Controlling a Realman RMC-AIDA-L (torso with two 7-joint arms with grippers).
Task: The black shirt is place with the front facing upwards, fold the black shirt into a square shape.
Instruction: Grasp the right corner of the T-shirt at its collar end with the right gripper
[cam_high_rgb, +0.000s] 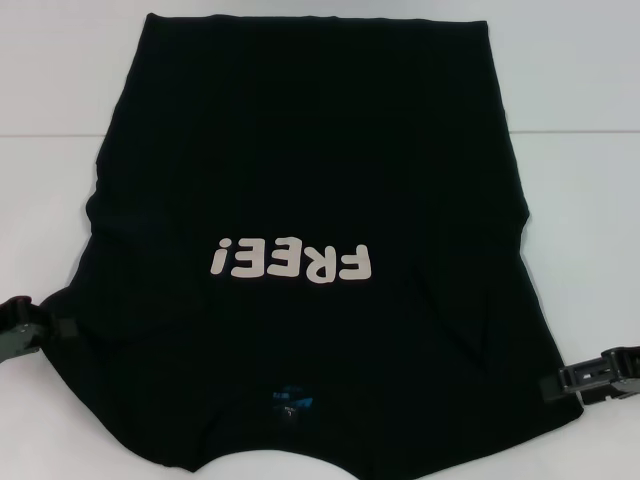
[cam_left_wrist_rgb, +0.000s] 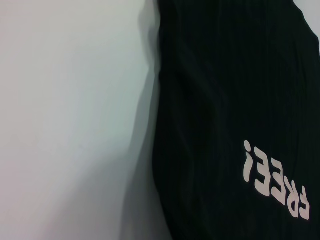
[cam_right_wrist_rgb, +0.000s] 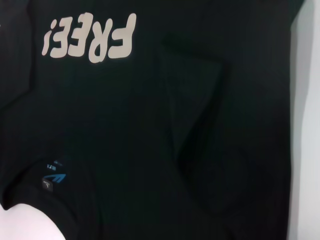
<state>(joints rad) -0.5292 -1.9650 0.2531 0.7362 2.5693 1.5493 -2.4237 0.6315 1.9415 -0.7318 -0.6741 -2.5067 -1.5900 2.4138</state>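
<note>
The black shirt (cam_high_rgb: 310, 190) is lying spread across the white table (cam_high_rgb: 60, 70), front side up, with the collar end nearest the robot and the hem at the far side. The off-white "FREE!" lettering (cam_high_rgb: 291, 262) is showing upside down across the chest, and the small blue neck label (cam_high_rgb: 290, 400) is sitting just inside the collar at the near edge. The sleeves are looking folded in, so the cloth is reading as one broad dark panel, a little wider at the shoulders than at the hem. A crease is running down the cloth on the robot's right, between the lettering and the shirt's right edge. The left gripper (cam_high_rgb: 30, 325) is sitting low at the shirt's left shoulder edge, right up against the fabric, and its fingers are together on the cloth. The right gripper (cam_high_rgb: 590, 378) is resting at the right shoulder edge, its tip meeting the cloth, and whether its fingers are apart or together I cannot tell. From the left wrist camera the shirt's side edge is lifting off the table (cam_left_wrist_rgb: 70, 120), with the lettering (cam_left_wrist_rgb: 275, 182) off to one side.
</note>
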